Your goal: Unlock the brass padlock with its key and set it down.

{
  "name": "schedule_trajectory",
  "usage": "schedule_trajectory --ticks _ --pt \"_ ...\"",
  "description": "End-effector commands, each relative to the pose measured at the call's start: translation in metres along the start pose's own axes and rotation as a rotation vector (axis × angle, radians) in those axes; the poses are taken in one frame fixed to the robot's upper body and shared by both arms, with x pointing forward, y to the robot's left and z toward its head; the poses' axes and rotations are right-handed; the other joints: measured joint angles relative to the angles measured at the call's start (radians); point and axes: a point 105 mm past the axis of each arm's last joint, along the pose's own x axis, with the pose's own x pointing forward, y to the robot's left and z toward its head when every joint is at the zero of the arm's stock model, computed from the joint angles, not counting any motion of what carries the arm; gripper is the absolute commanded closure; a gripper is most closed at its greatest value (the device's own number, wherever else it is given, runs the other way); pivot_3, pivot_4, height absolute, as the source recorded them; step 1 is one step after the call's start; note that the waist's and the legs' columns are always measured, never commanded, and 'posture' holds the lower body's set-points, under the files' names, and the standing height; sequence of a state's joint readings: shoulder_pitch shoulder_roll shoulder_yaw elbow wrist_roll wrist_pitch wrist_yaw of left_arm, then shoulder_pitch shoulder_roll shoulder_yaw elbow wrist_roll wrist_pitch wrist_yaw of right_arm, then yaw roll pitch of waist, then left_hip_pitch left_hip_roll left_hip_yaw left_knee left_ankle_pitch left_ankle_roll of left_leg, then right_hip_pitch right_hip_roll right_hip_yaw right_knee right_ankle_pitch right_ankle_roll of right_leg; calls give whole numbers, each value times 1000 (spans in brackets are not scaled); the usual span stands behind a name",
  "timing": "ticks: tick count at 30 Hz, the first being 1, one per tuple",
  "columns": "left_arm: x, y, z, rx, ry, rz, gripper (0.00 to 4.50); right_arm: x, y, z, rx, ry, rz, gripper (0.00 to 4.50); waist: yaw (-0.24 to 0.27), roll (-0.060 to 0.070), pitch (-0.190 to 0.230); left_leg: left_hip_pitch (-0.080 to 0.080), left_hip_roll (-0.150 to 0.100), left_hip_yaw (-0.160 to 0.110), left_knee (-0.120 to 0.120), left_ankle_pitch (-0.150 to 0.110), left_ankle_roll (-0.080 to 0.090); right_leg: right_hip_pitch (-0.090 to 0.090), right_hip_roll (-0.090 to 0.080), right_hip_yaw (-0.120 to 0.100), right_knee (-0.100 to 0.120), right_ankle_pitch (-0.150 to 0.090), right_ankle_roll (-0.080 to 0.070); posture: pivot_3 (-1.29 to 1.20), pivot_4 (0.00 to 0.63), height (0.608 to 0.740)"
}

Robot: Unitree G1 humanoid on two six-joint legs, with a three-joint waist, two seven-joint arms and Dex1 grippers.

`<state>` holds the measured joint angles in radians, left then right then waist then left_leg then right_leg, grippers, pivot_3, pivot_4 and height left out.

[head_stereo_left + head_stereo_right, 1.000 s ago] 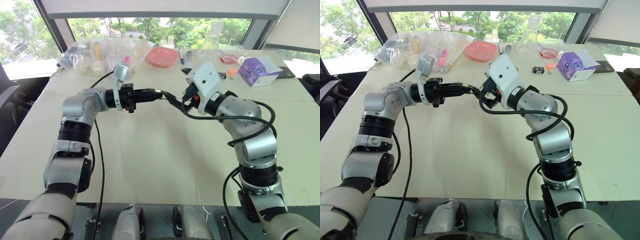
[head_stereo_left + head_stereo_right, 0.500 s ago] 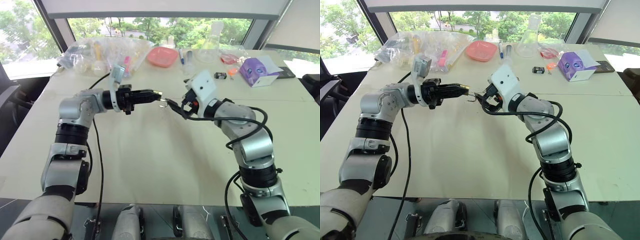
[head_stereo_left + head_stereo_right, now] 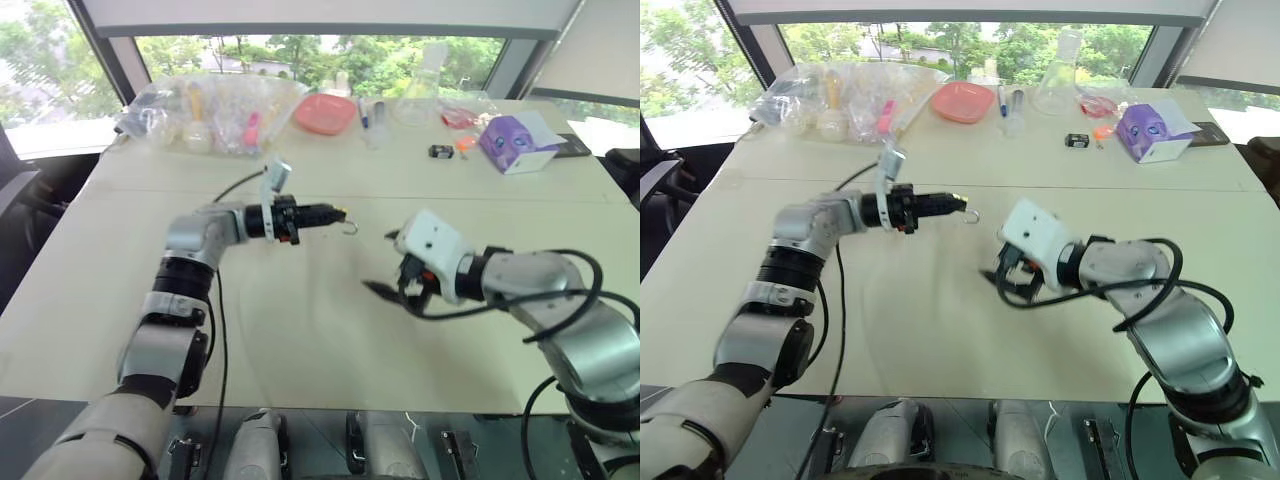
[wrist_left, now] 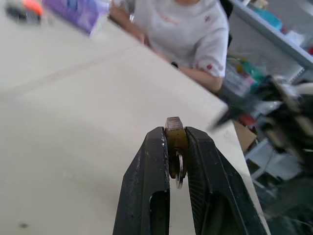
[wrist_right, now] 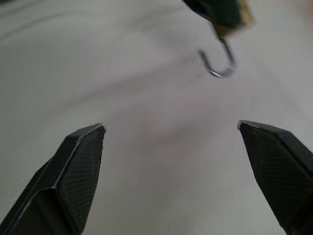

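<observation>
Left gripper (image 4: 177, 147) clamped on the brass padlock (image 4: 175, 142), body pinched flat between the two black fingers (image 4: 146, 181), just behind the tips. Silvery shackle (image 3: 349, 227) sticks out past the fingertips as an open hook, swung free on one side, so the lock looks already unlocked. The small loop at the body between the fingers is the same shackle, seen nearly edge-on; the key itself can't be made out. Right gripper (image 5: 171, 147) spread wide, holding nothing, low over the table (image 3: 300, 330), well apart from the padlock, which hangs ahead of its tips.

Handling guess: tiny, rigid, light metal, smooth sides, prone to slip or twist in a pinch. Best hold is across the flat brass faces as now; the shackle is thin and pivots, poor to grab. Set-down should be low and gentle.
</observation>
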<state>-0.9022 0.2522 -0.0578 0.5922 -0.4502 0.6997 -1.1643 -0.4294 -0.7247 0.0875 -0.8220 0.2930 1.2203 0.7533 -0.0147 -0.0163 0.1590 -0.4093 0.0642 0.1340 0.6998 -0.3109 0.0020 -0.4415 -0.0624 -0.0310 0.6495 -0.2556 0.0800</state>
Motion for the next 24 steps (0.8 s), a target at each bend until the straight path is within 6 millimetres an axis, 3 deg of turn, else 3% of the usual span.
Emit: schedule_trajectory --ticks 1,8,13,17,19,24 --pt "19 9 -16 -84 43 46 4441 -8 -10 1 6 7 -75 25 2 0 0 0 0 0 0 0 0 0 0 0 0 0 0 0 150 733" --pt "39 18 -28 -152 57 77 4441 -1 -14 3 20 7 -112 25 5 0 0 -1 0 0 0 -1 1 -1 0 0 0 0 0 0 150 733" --pt "40 23 -33 -151 86 92 2221 0 -17 3 20 7 -132 0 6 0 0 -1 0 0 0 -1 1 0 0 0 -1 0 0 0 150 733" --pt "29 30 -35 -58 134 139 97 1 -17 0 19 17 -134 0 5 0 0 -1 0 0 0 -1 1 0 0 0 -1 0 0 0 150 733" --pt "18 44 -31 137 180 243 39 1 -18 -2 11 26 -139 0 2 0 0 -1 0 0 0 -1 1 0 0 0 -1 0 0 0 150 733" --pt "-20 36 19 273 7 269 39 -1 -25 -7 22 26 -196 0 1 0 0 0 1 0 -1 -1 1 -1 0 0 0 0 0 0 150 733"
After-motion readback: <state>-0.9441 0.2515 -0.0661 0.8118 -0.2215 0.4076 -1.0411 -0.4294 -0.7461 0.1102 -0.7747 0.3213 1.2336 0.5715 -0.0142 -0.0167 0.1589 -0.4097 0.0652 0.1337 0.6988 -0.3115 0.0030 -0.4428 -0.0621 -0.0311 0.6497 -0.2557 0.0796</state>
